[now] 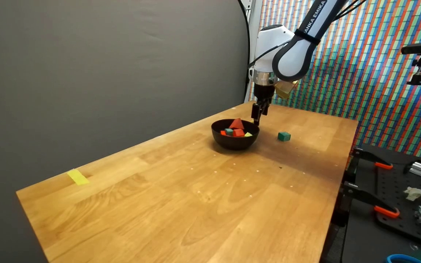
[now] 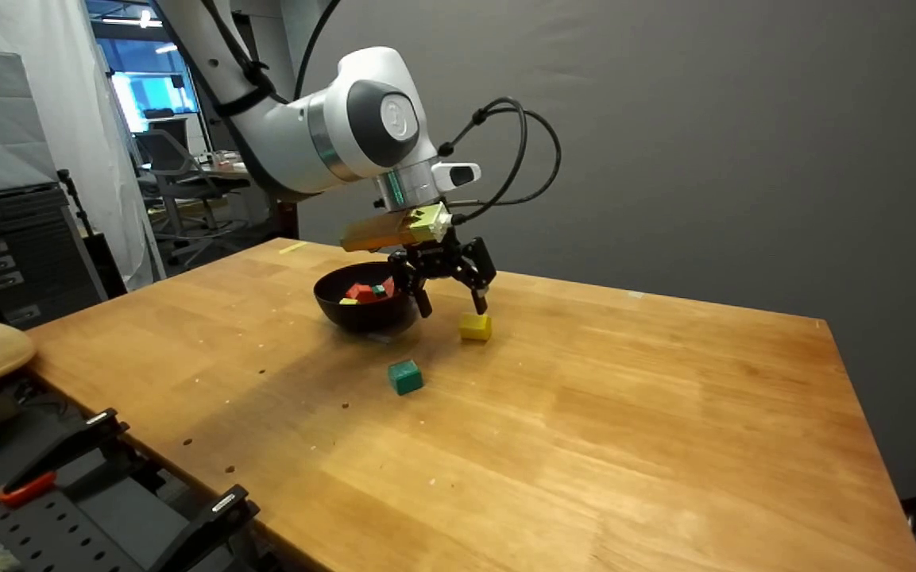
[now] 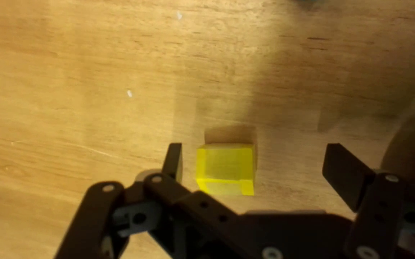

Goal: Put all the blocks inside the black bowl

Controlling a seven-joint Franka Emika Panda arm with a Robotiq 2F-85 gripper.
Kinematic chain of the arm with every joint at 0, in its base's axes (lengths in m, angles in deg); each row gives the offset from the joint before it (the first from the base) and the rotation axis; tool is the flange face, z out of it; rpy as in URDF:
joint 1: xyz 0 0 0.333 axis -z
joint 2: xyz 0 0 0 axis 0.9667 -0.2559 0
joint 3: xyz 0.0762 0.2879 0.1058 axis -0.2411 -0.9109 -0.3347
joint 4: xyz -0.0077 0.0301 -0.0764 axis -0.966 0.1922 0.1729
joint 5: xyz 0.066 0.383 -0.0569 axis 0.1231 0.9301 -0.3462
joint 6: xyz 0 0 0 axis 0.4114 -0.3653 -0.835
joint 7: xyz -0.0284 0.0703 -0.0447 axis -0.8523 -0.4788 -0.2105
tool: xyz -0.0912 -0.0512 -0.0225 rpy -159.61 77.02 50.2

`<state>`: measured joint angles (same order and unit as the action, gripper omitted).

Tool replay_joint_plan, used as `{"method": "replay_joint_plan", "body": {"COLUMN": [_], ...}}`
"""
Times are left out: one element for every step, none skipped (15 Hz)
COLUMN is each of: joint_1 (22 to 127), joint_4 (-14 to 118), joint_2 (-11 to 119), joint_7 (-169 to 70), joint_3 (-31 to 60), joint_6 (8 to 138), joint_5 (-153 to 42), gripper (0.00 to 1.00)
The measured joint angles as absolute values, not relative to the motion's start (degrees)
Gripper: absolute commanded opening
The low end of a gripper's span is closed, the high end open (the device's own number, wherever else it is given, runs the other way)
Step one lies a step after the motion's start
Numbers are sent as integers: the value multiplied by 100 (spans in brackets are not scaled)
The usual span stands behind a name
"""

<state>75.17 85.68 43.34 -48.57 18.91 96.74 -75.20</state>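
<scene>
The black bowl (image 1: 235, 143) stands upright on the table and also shows in an exterior view (image 2: 362, 316). It holds several blocks: red ones (image 1: 238, 133), a green one (image 1: 229, 131) and yellow (image 1: 248, 134). A yellow block (image 2: 475, 327) lies on the table beside the bowl. A green block (image 2: 405, 377) lies nearer the table's edge; it also shows in an exterior view (image 1: 284, 136). My gripper (image 2: 453, 306) is open and empty, pointing down above the yellow block. In the wrist view the yellow block (image 3: 225, 167) lies between the fingers (image 3: 254, 158), closer to the left one, apart from both.
The bowl's dark side (image 3: 409, 147) is close to the right finger in the wrist view. A flat yellow strip (image 1: 78, 176) is stuck at the table's far end. Clamps with orange tips (image 1: 383, 166) and a black perforated plate (image 1: 393, 182) stand beside the table. A grey wall backs it.
</scene>
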Motion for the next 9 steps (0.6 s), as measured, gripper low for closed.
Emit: {"method": "replay_joint_plan", "body": {"joint_1": [7550, 7573, 7595, 7617, 7639, 7666, 7703, 7754, 7799], "joint_4": [8485, 8405, 8321, 8247, 8179, 8116, 8055, 7999, 7950], "joint_2": [4285, 4242, 4204, 4167, 4133, 4097, 4061, 4026, 4007], "joint_7": [-4891, -4924, -4964, -5026, -5102, -5173, -5258, -5349, -5429], "joint_3": [1902, 1914, 1917, 1911, 1903, 1886, 1857, 1813, 1771], "joint_6": [9633, 9592, 9528, 9480, 9427, 9375, 9307, 9246, 9185], "joint_5": [-7439, -7377, -7320, -7241, -7137, -7040, -6923, -6808, -6698], "gripper": [93, 75, 66, 58, 51, 42, 35, 27, 20]}}
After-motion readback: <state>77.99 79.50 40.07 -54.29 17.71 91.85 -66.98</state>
